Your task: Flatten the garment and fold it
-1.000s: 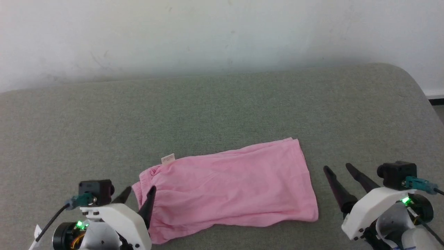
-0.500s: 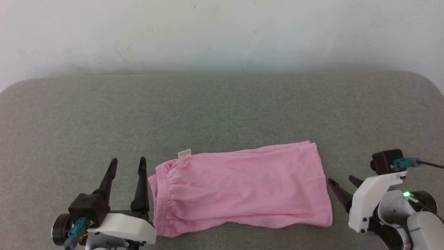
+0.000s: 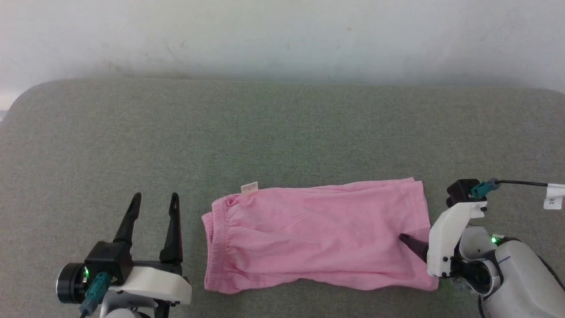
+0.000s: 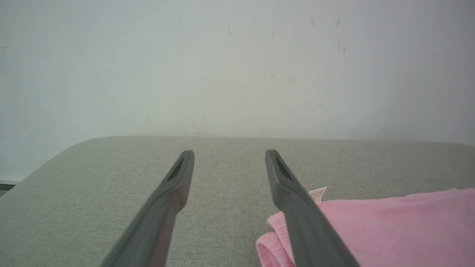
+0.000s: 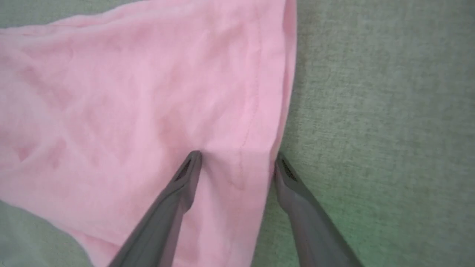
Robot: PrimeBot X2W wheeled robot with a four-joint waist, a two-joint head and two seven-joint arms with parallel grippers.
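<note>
Now the garment [image 3: 318,238] lies mostly flat near the padded table's [image 3: 282,132] front edge. My right gripper [image 5: 237,155] straddles its hem, 2 fingers apart; my left gripper [image 3: 156,195] is spread, empty, beside the waistband. Soft, limp cloth: I'd pinch the hem corners.

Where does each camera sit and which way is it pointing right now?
Head view: high, looking forward and down at the pink shorts on the grey cushion; left gripper lower left, right gripper lower right.
Left wrist view: low, facing the wall along open jaws; waistband at right.
Right wrist view: looking down, jaws straddling the shorts' hem.
Shared: all three show the shorts.
</note>
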